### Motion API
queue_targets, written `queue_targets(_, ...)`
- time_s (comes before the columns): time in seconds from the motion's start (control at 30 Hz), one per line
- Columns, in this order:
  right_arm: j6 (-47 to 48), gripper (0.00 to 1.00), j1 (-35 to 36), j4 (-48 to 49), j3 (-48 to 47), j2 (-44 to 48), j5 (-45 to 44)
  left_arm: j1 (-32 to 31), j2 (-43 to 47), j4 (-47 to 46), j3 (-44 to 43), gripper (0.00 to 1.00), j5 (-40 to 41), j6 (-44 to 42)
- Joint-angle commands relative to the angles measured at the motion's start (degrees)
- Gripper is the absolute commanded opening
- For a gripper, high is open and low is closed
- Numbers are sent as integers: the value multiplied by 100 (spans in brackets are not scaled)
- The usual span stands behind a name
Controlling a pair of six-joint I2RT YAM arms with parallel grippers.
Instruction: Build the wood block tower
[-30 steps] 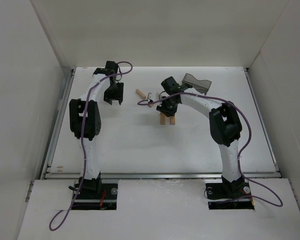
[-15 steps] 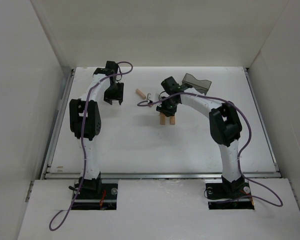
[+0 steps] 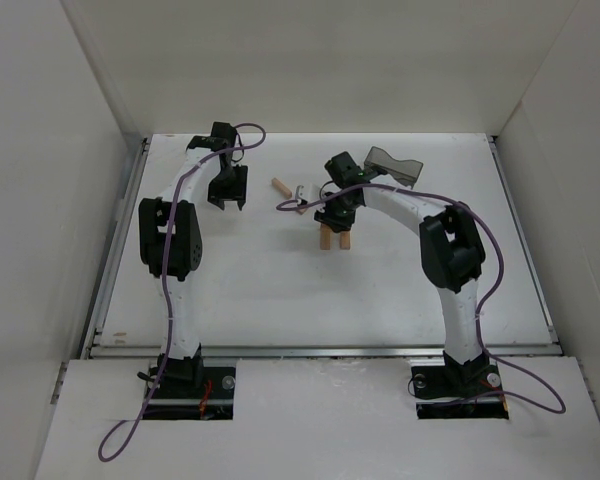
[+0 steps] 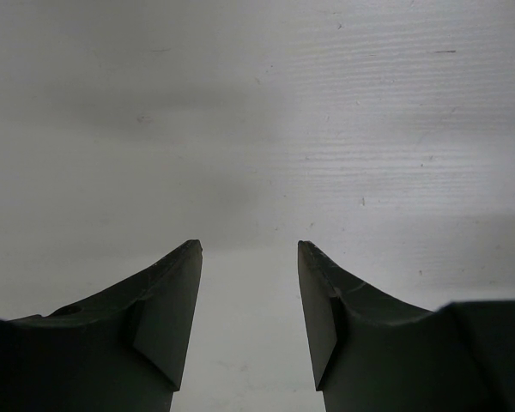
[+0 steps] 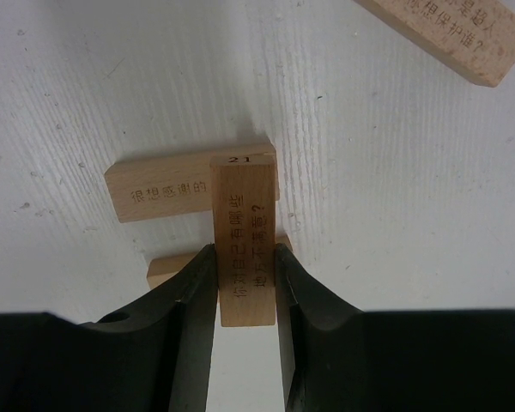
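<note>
Two wood blocks [image 5: 159,190] lie side by side on the table [image 5: 86,77], forming the base of the tower [image 3: 334,238] near the table's middle. The right tool [image 5: 245,257] is closed on a third block [image 5: 245,215], held crosswise over both. Two loose blocks lie apart, to the left. The left tool [image 4: 249,249] hangs above the table, fingers parted, gripping nothing.
</note>
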State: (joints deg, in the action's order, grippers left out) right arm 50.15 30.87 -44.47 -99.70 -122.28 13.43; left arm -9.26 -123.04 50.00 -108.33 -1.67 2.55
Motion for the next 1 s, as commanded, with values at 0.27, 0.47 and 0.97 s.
queue_targets(0.27,153,0,-37,140,-14,108,283,29,307,107,67,45,-44,-70)
queue_targets(0.47,153,17,-37,193,-14,3,283,29,307,107,67,45,-44,-70)
queue_targets(0.97,153,56,-37,246,47,2,177,29,307,159,67,45,-44,-70)
